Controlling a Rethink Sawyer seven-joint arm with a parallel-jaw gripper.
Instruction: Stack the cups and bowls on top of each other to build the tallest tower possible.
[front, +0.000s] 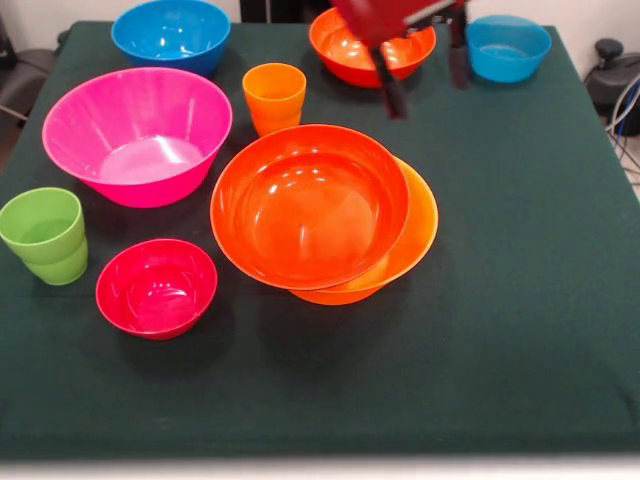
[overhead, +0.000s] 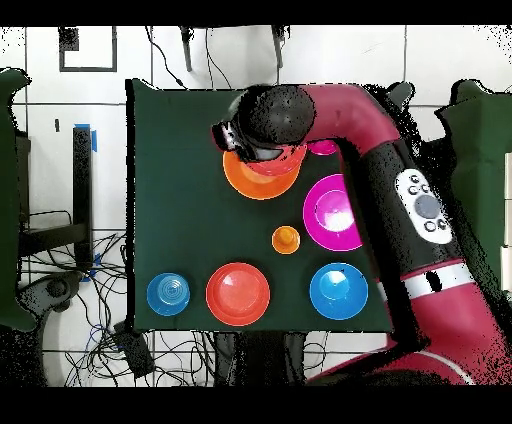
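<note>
Front view, left to right: green cup (front: 43, 235), crimson bowl (front: 156, 287), pink bowl (front: 137, 134), orange cup (front: 274, 97), then the tower (front: 320, 212), a red-orange bowl nested in the wide orange one. The gripper (front: 424, 78) hangs above, fingers spread apart. Overhead, the arm (overhead: 380, 160) seems to hide the green cup and part of the tower (overhead: 250, 180).

Red arm (overhead: 372, 150) with black joints, apparently a grey button panel.

A lab: cloth-covered table (overhead: 170, 200) on tiled floor (overhead: 100, 80), loose cables (overhead: 110, 330) around.
</note>
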